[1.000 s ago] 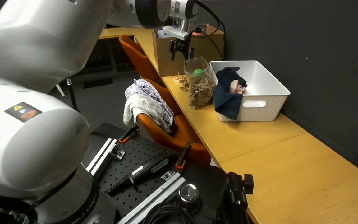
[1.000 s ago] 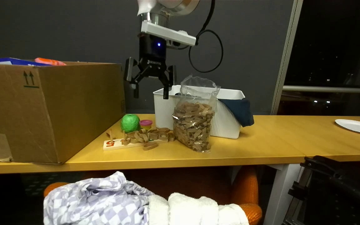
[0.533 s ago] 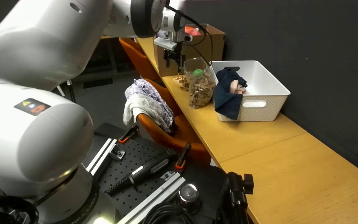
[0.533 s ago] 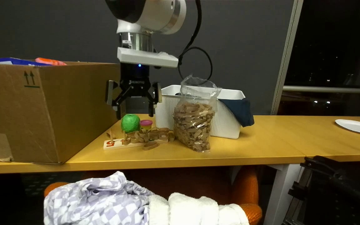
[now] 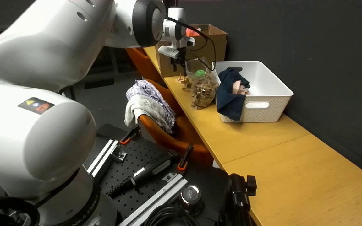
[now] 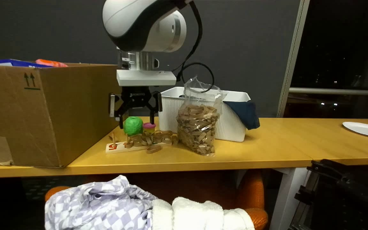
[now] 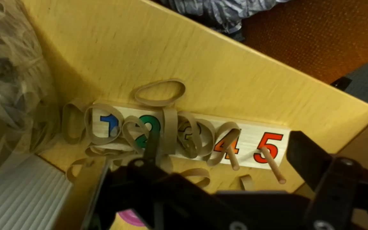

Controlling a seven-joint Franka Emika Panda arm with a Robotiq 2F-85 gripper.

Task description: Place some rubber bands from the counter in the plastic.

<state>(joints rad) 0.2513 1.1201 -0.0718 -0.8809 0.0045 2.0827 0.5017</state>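
Several tan rubber bands (image 6: 158,137) lie in a loose heap on and around a wooden number board (image 6: 136,148) on the table. In the wrist view the bands (image 7: 170,131) cover much of the 1 to 4 end of the board (image 7: 246,156). The clear plastic bag (image 6: 198,124), full of the same bands, stands upright with its top open beside the heap; it also shows in the wrist view (image 7: 14,60). My gripper (image 6: 136,124) is open and empty, pointing down above the board. In the wrist view its fingers (image 7: 308,159) stand wide apart over the board.
A white bin (image 6: 169,111) with a dark blue cloth (image 6: 246,113) stands behind the bag. A cardboard box (image 6: 88,118) stands beside the board. A green ball (image 6: 133,126) and a pink-lidded tub (image 6: 149,127) sit behind the bands. Thin pegs (image 7: 273,167) rise from the board.
The gripper has moved down and away from the bag toward the cardboard box, and now hangs lower above the board. It stays open. The bands and bag look unmoved.
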